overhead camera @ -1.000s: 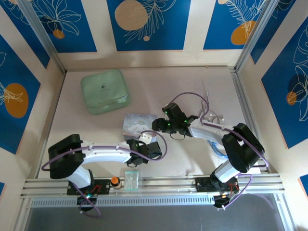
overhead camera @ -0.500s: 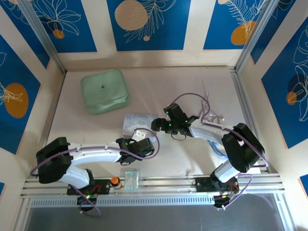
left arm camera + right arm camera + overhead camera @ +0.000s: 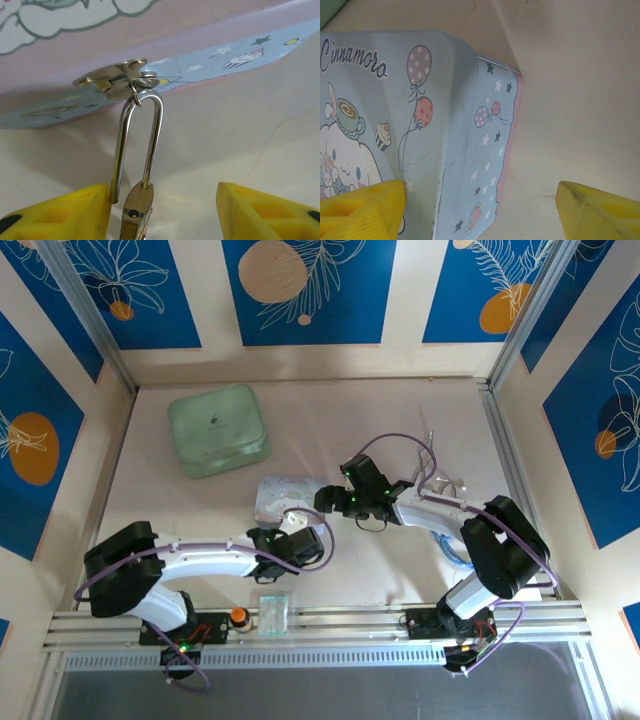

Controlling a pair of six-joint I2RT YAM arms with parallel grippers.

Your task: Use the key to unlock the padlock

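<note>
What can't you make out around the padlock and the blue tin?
- Padlock body, left wrist view: cut off by the bottom edge, so its keyhole end is out of frame.
- Padlock, top view: too small to pick out at the left gripper.
- Blue tin, right wrist view: cut off left and bottom; a finger of the right gripper covers one corner.

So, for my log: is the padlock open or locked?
Open: one shackle leg of the padlock hangs free beside its body; the other sits inside.
</note>
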